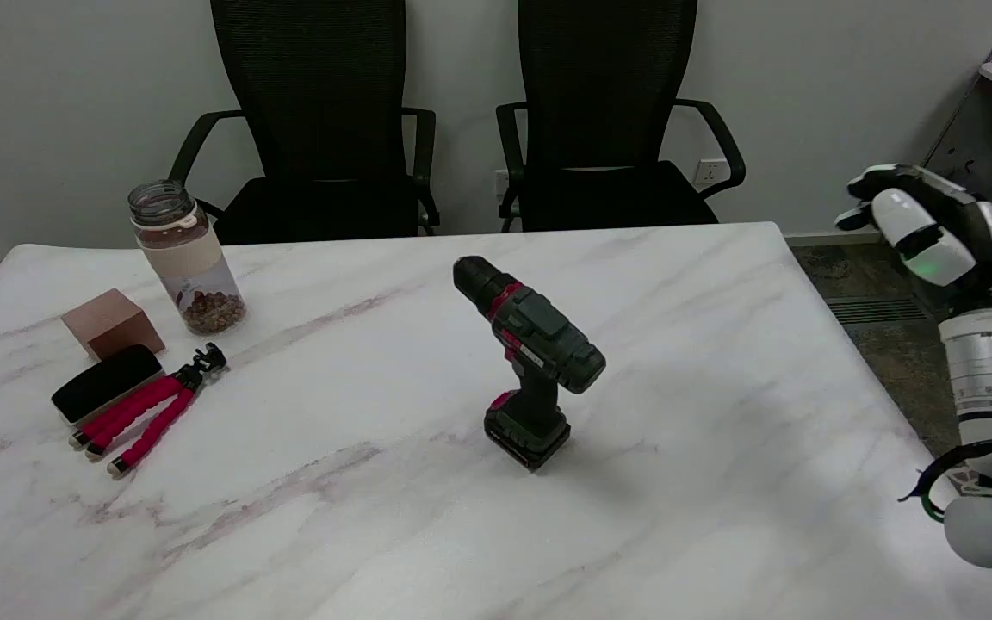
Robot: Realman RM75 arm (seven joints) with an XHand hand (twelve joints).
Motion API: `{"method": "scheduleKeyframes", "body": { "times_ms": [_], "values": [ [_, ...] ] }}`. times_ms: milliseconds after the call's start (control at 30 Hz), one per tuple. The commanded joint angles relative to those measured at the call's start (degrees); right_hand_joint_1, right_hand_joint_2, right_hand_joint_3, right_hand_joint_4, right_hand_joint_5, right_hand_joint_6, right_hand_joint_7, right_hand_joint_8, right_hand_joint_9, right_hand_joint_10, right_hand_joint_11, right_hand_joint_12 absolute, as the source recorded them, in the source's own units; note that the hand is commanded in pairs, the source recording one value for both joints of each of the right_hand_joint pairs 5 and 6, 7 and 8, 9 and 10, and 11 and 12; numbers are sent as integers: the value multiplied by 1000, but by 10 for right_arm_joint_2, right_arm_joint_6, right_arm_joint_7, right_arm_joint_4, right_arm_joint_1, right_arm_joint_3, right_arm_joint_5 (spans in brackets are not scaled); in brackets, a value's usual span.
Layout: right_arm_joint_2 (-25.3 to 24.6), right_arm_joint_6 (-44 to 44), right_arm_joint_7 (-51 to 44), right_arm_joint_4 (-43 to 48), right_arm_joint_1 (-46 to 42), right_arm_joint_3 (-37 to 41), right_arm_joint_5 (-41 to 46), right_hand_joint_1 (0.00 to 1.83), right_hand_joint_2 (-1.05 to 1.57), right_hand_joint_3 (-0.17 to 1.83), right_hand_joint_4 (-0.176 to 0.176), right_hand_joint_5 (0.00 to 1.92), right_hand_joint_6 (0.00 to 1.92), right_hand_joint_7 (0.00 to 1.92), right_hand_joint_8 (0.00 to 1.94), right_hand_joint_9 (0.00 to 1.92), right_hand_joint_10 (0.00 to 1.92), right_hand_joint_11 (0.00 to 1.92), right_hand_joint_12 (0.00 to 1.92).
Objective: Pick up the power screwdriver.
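We have a wide marble table (720,482) before us, with two black chairs (324,129) pushed in at its far edge. Our right arm (991,387) stands off the table's right side, and the right hand (931,228) is raised in the air there, well apart from everything on the table. It holds nothing, but it is turned so that we cannot tell whether its fingers are spread or curled.

The power screwdriver (530,357) stands upright on its battery base near the middle of the table, its nose pointing up and away to the left, its grip sloping between body and base. Nothing lies near it.

Far off at the left sit a glass jar (186,258), a red-legged tripod (151,409), a brown block (111,323) and a black case (106,383).

We judge the step in hand to be the reach. To do it well, we should bring the hand in from the right with fingers spread, level with the grip, and wrap the grip below the body. A nudge high up could tip it, since it rests on a small base.
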Motion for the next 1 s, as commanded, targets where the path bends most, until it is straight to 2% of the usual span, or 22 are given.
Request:
{"method": "scheduleKeyframes", "body": {
  "times_ms": [33, 200, 267, 400, 600, 767, 867, 1000],
  "values": [
    [-4, 21, -37, -104, -38, -124, -81, 885, 355, 884, -176, 564, 564, 564, 564, 666, 666, 923, 923],
    [-38, 4, -147, -148, -79, -123, -65, 865, 230, 664, -166, 258, 258, 258, 258, 529, 529, 796, 796],
    [-55, 3, -162, -152, -91, -122, -61, 865, 173, 588, -155, 136, 136, 136, 136, 483, 483, 755, 755],
    [-101, 2, -167, -139, -108, -120, -53, 851, 109, 560, -142, 12, 12, 12, 12, 430, 430, 705, 705],
    [-154, 5, -167, -130, -112, -126, -72, 819, 5, 441, -135, 0, 0, 0, 0, 400, 400, 663, 663],
    [-177, -15, -174, -121, -109, -126, -98, 800, -16, 346, -124, 0, 0, 0, 0, 366, 366, 617, 617],
    [-183, -29, -193, -118, -105, -126, -109, 793, -21, 320, -116, 0, 0, 0, 0, 206, 206, 365, 365],
    [-188, -33, -207, -122, -95, -121, -127, 784, -20, 310, -114, 0, 0, 0, 0, 63, 63, 170, 170]
  ]
}}
